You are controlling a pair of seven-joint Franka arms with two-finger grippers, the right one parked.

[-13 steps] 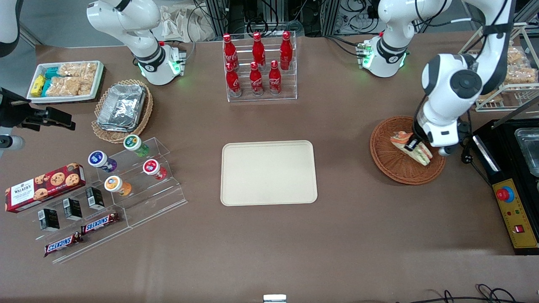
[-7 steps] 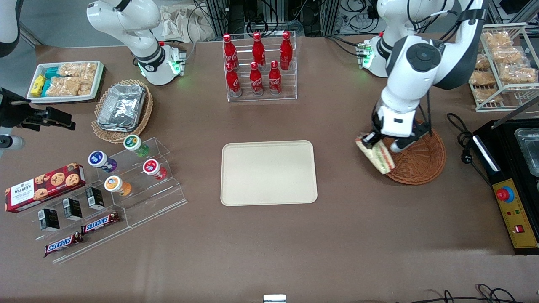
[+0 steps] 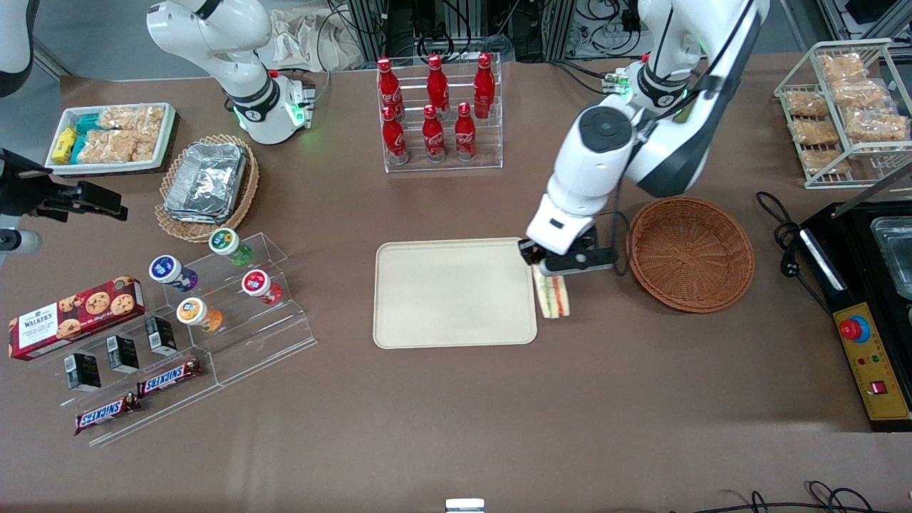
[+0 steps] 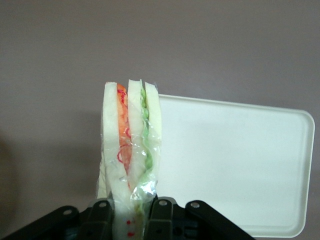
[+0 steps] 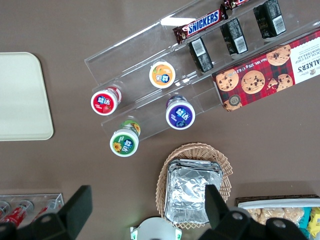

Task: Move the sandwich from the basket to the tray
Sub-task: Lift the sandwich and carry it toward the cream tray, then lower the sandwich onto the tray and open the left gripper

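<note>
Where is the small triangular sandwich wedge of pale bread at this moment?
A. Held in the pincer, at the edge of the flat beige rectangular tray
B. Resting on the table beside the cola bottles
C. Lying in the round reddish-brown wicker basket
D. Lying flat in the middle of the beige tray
A: the pincer is shut on the sandwich, which hangs at the edge of the tray nearest the basket, now holding nothing.

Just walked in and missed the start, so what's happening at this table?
The left arm's gripper is shut on the sandwich, holding it in the air at the tray's edge on the side toward the basket. The basket has nothing in it and the tray is bare, so the sandwich has not yet been set down.
</note>
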